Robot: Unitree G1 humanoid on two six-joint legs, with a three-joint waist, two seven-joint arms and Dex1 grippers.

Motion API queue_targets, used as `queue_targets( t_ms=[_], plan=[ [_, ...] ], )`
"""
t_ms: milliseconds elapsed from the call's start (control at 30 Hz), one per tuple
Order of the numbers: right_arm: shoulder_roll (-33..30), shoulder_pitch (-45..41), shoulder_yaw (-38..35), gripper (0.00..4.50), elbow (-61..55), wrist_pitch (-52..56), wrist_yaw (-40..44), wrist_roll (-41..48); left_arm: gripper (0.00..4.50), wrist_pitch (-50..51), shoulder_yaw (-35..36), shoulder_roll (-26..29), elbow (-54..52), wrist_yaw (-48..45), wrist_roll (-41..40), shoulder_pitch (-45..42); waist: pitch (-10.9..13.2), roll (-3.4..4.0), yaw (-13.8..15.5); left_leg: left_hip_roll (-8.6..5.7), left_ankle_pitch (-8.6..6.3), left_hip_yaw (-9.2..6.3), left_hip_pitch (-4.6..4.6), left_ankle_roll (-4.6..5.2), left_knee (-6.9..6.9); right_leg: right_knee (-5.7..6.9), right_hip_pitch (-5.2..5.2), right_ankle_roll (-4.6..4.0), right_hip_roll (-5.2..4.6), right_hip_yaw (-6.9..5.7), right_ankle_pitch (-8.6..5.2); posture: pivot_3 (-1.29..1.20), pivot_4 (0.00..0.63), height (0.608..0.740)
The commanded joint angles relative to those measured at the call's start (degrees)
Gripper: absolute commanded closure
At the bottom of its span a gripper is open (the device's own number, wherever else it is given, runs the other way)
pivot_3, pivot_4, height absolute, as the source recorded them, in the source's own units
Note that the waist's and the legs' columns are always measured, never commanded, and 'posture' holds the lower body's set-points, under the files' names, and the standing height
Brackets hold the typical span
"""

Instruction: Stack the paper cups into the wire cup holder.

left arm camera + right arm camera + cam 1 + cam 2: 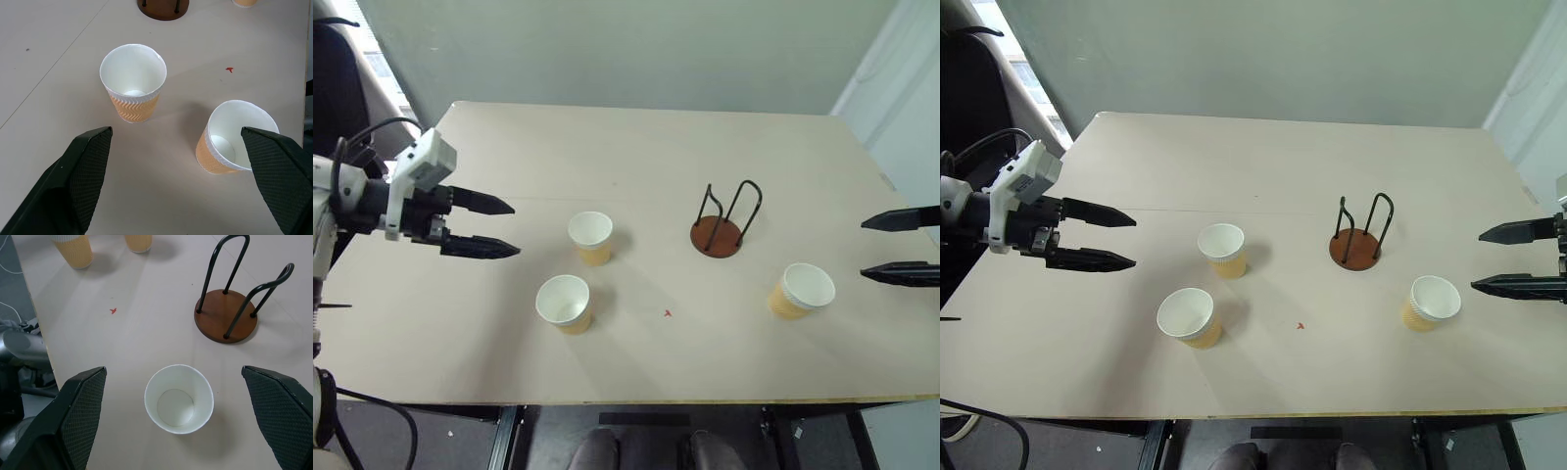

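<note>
A pale beige table (636, 157) is seen from above; all task items are found on it. Its top is marked by a faint seam line across the middle and a small red mark (668, 313) near the front, between the cups.

L gripper (499, 227) is held over the table's left edge, fingers spread wide, nothing between them. It is pointed toward table centre, well apart from the nearest cup. In the left wrist view the fingers (83, 171) are seen apart w/ two cups ahead of them, none touched.

R gripper (899, 247) is held at the table's right edge, also spread wide and empty, pointed inward. It is positioned near the right-hand cup but not touching it.

Wire cup holder (722, 221) is stood upright right of table centre: round reddish-brown disc base w/ two black wire loops rising from it. No cup is inside it.

Paper cups, three, all upright, open end up, tan ribbed outside, white inside:
- far-left cup (591, 237), left of the holder, clear of it.
- near-left cup (565, 304), just in front of the first, slightly further left; the two are near each other, not touching.
- right cup (802, 291), in front of and to the right of the holder, apart from it, seen empty in the right wrist view.
</note>
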Motion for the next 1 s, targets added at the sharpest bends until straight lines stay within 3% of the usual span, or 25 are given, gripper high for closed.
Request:
queue_targets(
  t_ms=[33,333,433,533,700,1000],
  plan=[
    [-0.4,0.5,-3.9,0.02,-0.8,0.4,-0.3,0.2,0.00,-0.8,1.9,0.4,-0.2,-1.1,0.0,-0.1,0.0,0.00,0.0,0.00,0.00,0.00,0.00,0.00,0.00,0.00,0.00,0.00,0.00,0.00,0.00,0.00,0.150,0.740],
    [0.7,0.0,-5.1,0.02,-1.8,1.6,-1.9,1.7,0.00,-0.6,2.2,0.4,-0.5,-1.1,-0.3,0.1,0.0,0.00,0.0,0.00,0.00,0.00,0.01,0.00,0.01,0.00,0.00,0.00,0.00,0.00,0.00,0.00,0.150,0.740],
    [6.1,-7.6,-2.2,0.02,-3.1,0.9,-10.0,2.1,0.00,-0.7,2.3,0.0,-0.2,-0.7,-0.3,0.2,0.0,0.01,-0.1,-0.02,0.00,0.02,0.02,0.01,0.11,0.02,0.00,0.00,0.01,0.00,0.00,0.00,0.150,0.740],
    [17.0,-18.8,7.6,0.02,-7.0,7.1,-25.3,-1.7,0.00,-0.3,2.3,-1.3,-1.2,0.3,-0.6,1.2,0.0,0.01,-1.2,0.02,0.01,0.04,0.14,0.02,0.18,0.10,0.04,0.01,0.03,0.00,0.02,0.00,0.150,0.740],
    [27.1,-29.0,15.5,0.02,-9.1,20.2,-38.4,-3.5,0.00,0.5,2.9,-2.1,-2.5,0.7,-0.9,2.2,0.0,0.03,-1.5,0.11,0.06,-0.06,0.11,-0.03,0.24,0.16,0.02,0.01,0.07,-0.11,0.06,0.00,0.150,0.740],
    [38.7,-35.6,20.6,0.02,-9.3,32.0,-52.4,-7.5,0.00,1.9,5.1,-2.2,-6.1,2.3,-2.0,6.2,0.0,0.02,-0.9,0.11,0.06,-0.14,-0.27,-0.04,0.16,0.01,-0.24,0.00,0.06,-0.23,0.07,0.00,0.150,0.740]
  ],
)
